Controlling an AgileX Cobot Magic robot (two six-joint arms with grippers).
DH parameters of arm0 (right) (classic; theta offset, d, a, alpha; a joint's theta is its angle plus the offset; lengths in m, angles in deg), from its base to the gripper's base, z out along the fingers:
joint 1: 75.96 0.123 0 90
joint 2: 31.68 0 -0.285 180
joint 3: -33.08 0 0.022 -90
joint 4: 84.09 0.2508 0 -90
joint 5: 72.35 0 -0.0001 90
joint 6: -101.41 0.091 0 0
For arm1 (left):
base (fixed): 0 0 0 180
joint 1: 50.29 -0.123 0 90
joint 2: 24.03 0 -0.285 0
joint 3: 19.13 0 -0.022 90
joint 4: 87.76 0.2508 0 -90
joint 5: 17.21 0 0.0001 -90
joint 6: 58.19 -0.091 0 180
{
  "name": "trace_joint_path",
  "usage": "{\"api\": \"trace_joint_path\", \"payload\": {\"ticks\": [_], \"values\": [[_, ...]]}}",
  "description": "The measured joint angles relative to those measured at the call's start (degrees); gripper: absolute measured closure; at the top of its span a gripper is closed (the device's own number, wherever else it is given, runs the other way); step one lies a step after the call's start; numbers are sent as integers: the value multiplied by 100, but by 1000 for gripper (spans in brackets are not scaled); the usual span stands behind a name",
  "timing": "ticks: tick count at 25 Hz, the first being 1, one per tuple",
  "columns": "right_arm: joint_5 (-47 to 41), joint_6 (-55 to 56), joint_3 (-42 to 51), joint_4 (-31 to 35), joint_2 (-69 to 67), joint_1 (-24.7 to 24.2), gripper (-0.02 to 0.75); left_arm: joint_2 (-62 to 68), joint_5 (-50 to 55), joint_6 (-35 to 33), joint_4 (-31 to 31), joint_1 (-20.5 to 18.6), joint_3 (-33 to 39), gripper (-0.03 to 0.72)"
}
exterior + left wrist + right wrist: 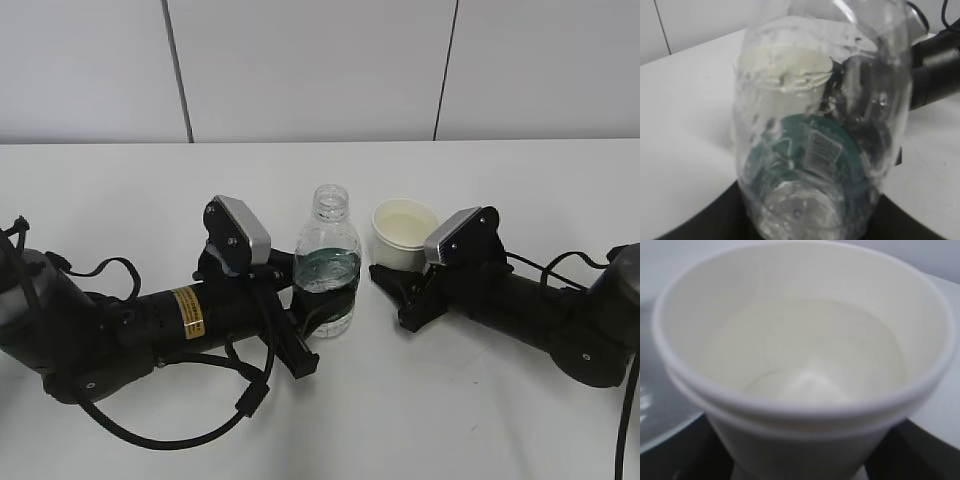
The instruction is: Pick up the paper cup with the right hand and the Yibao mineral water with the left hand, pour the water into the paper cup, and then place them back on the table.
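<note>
White desk (120,200) carries an upright Yibao mineral water bottle (327,270) grasped by the left pincer (305,320), right pincer (395,285) grasping the paper cup (404,232) beside it.

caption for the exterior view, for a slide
Left hand around the Yibao mineral water, right hand at the paper cup, both upright on the table.

Plain white matte desk (480,420) fills the lower part of the exterior view. Behind it a pale grey panelled wall (310,70), split by two thin dark vertical seams (176,70). Even, soft indoor light, faint shadows on the desk.
</note>
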Motion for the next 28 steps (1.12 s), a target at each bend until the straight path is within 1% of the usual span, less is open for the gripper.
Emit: {"api": "trace_joint_path", "payload": {"ticks": [4, 12, 21, 25, 28], "values": [[0, 0, 0, 0, 0, 0, 216, 0, 0, 0, 0, 0, 0, 298], [0, 0, 0, 0, 0, 0, 215, 0, 0, 0, 34, 0, 0, 255], [0, -10, 0, 0, 0, 0, 207, 0, 0, 0, 115, 0, 0, 247], [0, -10, 0, 0, 0, 0, 164, 0, 0, 0, 72, 0, 0, 246], [48, -10, 0, 3, 0, 0, 152, 0, 87, 0, 60, 0, 0, 246]]}}
